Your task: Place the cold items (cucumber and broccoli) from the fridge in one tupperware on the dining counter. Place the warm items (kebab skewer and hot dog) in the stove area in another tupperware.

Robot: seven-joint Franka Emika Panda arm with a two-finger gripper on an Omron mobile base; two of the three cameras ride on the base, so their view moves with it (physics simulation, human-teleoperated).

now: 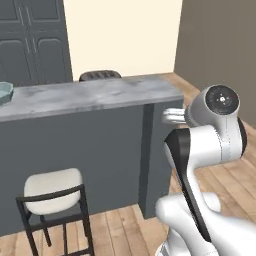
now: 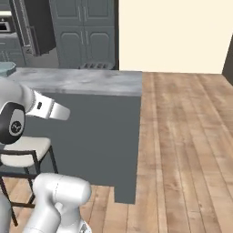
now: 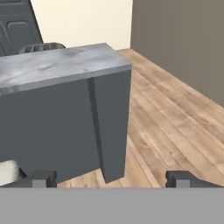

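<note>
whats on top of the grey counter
On the counter a pale blue-green container sits at the far left, cut off by the frame edge, so what is in it cannot be seen. A dark chair back rises behind the counter.

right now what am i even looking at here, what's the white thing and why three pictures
The white thing is a robot arm on a driving base in a simulated kitchen. Two pictures come from cameras on the base, behind the arm to its left and right. The third looks along its hand: the two dark tips at the bottom belong to its tool, which is open and holds nothing. Ahead stands a grey dining counter with a cushioned stool beside it. A pale teal container sits at the counter's far left edge, mostly cut off. Wooden floor lies to the right.
</note>
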